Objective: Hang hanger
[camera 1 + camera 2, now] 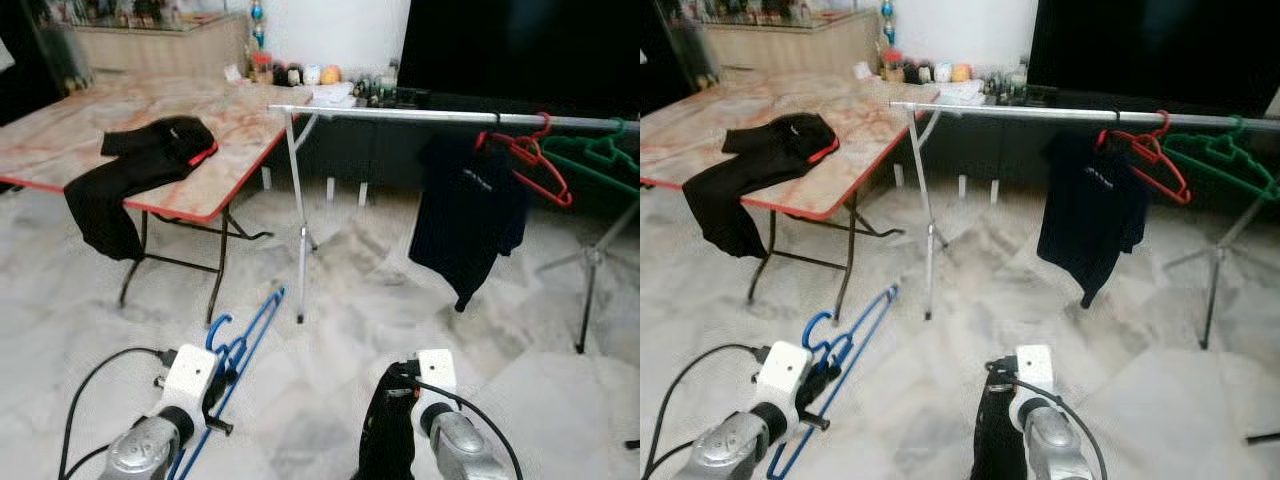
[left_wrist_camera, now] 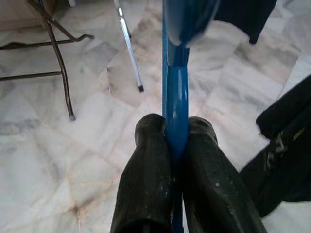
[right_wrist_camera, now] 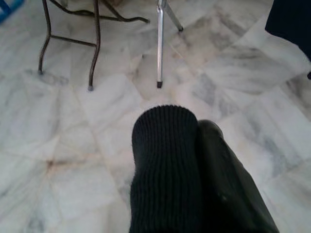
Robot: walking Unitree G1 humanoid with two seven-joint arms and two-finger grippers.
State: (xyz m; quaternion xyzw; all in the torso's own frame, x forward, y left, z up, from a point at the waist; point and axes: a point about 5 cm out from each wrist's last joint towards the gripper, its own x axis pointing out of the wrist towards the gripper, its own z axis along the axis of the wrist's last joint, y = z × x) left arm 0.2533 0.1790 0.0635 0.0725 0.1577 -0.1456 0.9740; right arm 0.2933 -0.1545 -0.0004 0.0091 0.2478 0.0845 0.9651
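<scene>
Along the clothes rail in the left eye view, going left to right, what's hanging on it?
Black T-shirt → red hanger → green hanger, all hanging on the silver rail.

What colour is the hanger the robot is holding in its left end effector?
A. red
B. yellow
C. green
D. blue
D. The left end effector is shut on a blue hanger, with its black fingers pressed against the plastic on both sides; the red hanger and the green hanger hang on the rail.
</scene>
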